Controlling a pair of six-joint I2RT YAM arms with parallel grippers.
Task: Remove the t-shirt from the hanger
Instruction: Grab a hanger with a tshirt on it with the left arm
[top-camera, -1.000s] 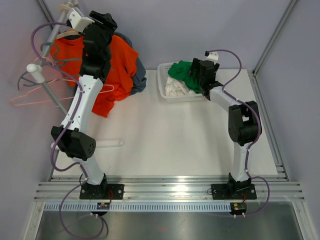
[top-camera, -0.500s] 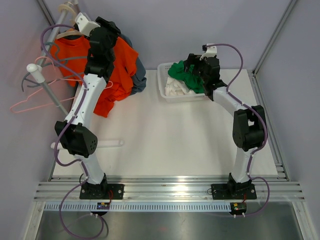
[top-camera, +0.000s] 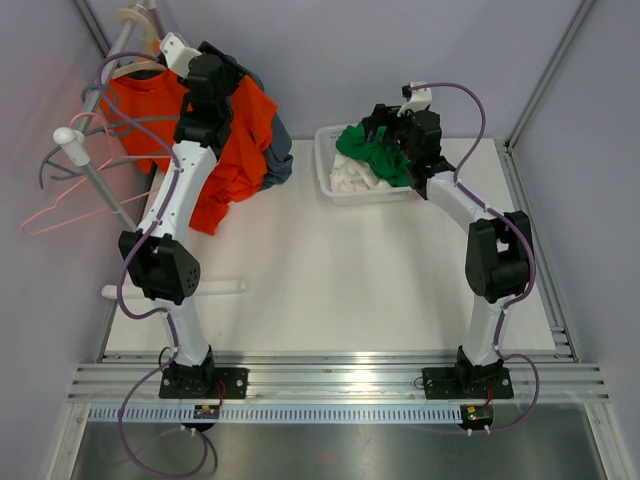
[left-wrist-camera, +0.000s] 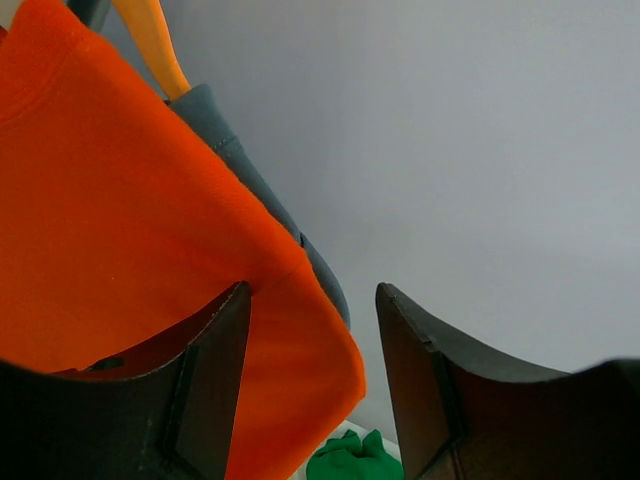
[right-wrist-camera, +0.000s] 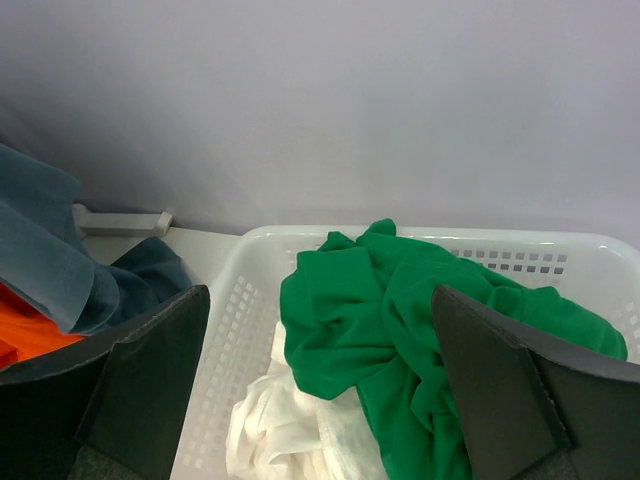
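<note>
**A:** What lies nearest the arm bases?

**B:** A white bar (top-camera: 228, 287) lies flat on the desk (top-camera: 330, 280). It is nearer than the white basket (top-camera: 322, 160) and well to its left, and nothing touches it.

**A:** And beyond that?

**B:** Far left of the basket, off the desk's edge, a pink hanger (top-camera: 60, 205) hangs on a grey rack pole (top-camera: 105, 190).

**A:** The basket itself?

**B:** It sits toward the back of the desk. A green cloth (top-camera: 375, 155) is bunched in it over a white cloth (top-camera: 352, 178). The right fingers (right-wrist-camera: 140, 390) hover over the basket above the green cloth. They are spread wide and released, with nothing clamped.

**A:** Where is the orange t-shirt (top-camera: 248, 125)?

**B:** It is left of the basket and slightly farther back, hanging on the rack. A tan hanger (top-camera: 135, 68) shows at its collar. A grey-blue garment (top-camera: 280, 150) hangs just behind it, on the side facing the basket.

**A:** And the left fingers (left-wrist-camera: 205, 390)?

**B:** They are raised to the shirt's upper part, on its basket side. They stand parted, and the wrist view shows bare wall through the gap. The orange hem passes behind one finger and into the lower part of that gap. They are not clenched on the fabric. I cannot tell whether that finger brushes the cloth.
</note>
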